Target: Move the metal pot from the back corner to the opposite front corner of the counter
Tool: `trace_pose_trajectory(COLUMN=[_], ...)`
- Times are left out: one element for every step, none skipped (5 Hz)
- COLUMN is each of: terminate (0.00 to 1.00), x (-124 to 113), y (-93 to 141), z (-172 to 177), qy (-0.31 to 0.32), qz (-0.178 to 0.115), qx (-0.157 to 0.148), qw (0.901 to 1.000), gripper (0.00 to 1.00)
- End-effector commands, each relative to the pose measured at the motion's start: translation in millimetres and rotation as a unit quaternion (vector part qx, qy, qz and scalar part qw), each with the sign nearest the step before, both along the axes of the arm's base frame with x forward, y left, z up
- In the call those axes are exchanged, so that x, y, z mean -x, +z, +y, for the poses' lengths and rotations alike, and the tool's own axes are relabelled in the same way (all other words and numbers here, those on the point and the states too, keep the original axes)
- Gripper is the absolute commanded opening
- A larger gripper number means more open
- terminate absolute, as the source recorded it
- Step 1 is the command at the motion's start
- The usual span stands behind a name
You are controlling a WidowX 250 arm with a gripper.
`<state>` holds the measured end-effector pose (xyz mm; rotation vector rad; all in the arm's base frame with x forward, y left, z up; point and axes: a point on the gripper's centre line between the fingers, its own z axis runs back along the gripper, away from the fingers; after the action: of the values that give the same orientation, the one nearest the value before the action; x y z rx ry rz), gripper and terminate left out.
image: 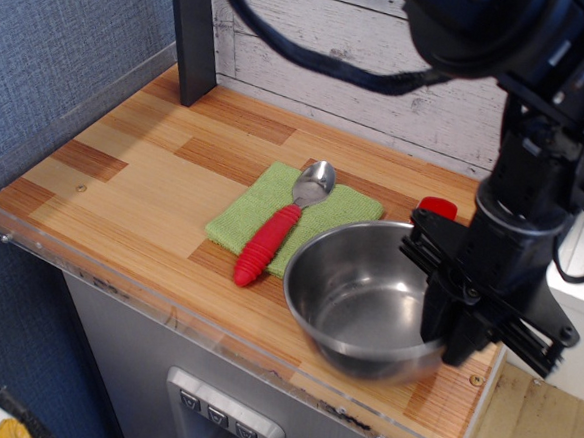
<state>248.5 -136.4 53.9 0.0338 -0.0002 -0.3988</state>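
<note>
We are seeing the gripper reaching down over the right rim of the metal pot, its dark fingers pressed close together where the rim passes, so it is looking clamped onto the pot wall. The pot is sitting upright near the front right corner of the counter, though its blurred underside is keeping us from telling whether it is resting on the wood. The clear rim is running just in front of it. Its left side is lying just beside the green cloth, where the red-handled spoon is resting. A small red object is showing behind the pot. The counter's left half is lying bare.
</note>
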Motion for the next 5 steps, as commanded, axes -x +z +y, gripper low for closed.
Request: trace_pose_trajectory(terminate=[0.0, 0.0, 0.0, 0.0, 0.0], x=[5, 2, -3, -1, -8], y=[14, 40, 70, 79, 81], z=[-6, 14, 65, 115, 152], qy=[-0.029, 0.027, 0.152, 0.275, 0.339], qz=[-0.023, -0.053, -0.055, -0.054, -0.059], qx=[0.004, 0.028, 0.036, 0.049, 0.071], qw=[0.9993, 0.9978, 0.9861, 0.9586, 0.9363], gripper=[1.0, 1.0, 1.0, 1.0, 1.0])
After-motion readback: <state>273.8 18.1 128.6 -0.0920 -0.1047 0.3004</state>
